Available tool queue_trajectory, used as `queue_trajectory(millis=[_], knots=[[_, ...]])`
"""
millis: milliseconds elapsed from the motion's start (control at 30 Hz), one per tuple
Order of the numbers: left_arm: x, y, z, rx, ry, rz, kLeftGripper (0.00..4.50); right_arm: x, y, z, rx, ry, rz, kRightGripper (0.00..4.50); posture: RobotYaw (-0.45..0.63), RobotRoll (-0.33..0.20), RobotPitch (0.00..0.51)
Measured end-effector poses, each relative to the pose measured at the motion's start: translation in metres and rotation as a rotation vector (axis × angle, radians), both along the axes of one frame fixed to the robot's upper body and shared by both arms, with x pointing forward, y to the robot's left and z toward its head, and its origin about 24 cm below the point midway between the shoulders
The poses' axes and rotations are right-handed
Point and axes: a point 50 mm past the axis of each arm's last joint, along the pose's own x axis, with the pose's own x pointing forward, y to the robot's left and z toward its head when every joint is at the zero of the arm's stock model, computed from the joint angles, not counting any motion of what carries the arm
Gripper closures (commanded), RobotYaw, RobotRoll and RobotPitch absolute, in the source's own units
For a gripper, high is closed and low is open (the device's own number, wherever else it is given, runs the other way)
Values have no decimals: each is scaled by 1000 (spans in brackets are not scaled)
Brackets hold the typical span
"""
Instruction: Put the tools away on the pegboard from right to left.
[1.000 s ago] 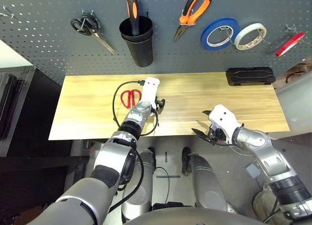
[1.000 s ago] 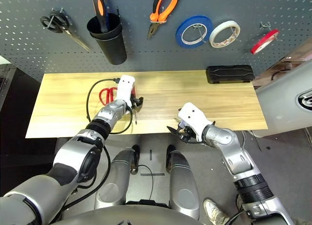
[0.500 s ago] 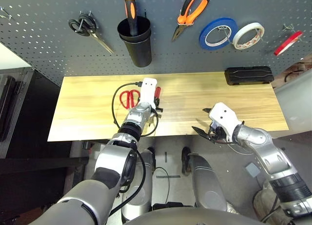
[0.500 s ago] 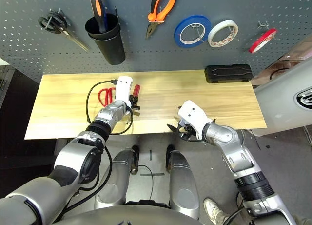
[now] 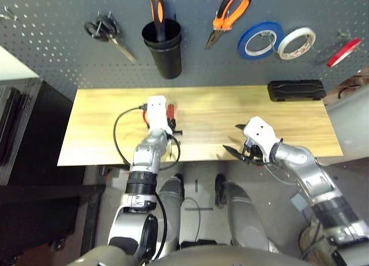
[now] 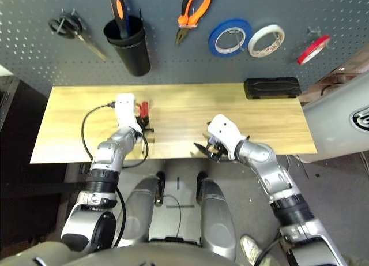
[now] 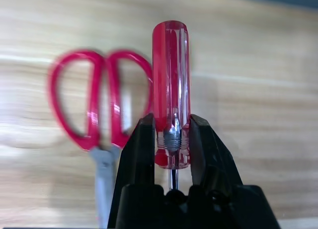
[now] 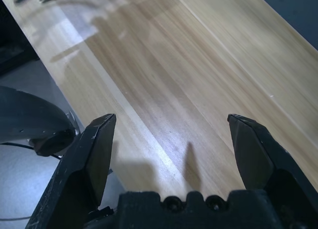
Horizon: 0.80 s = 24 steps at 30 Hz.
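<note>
Pale wood grain runs across the table (image 5: 213,119), and beyond it rises the dark grey pegboard (image 5: 196,58) with its regular small holes. Over the near-left part of the wood, I have my left tool (image 7: 172,122) closed on the slim red-handled screwdriver (image 7: 171,80), gripping it near the base of its clear red handle, the shaft running back between my fingers. As far as I can judge, the tip is hidden, so I can't say whether it touches the wood. Just to the left of that tool lie the red-handled scissors (image 7: 103,162), flat on the table.

My right tool (image 8: 173,117) stands wide open and empty near the table's front edge. Beyond it, toward the far right corner, sits a black case (image 5: 296,90). On the pegboard, farther right than this tool, hangs the thin red tape ring (image 5: 344,52); the white (image 6: 266,51) and blue (image 5: 246,44) tape rolls hang left of the ring. Orange-and-black-handled pliers (image 5: 219,25) hang between my two tools, and the black cup (image 5: 168,64) is straight beyond my left one.
</note>
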Motion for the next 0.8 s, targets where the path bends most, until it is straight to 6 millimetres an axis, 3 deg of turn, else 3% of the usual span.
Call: queue_trajectory(millis=[433,667,800], knots=[[-32,43,27,-76,-106,202,3654,24,0,8,44,-82,20,0,380,0,270],[-42,58,47,-96,-223,220,3654,30,-20,23,169,-172,-11,0,400,0,267],[-44,63,71,-104,-368,206,3654,28,-35,35,239,-220,-1,0,399,0,265]])
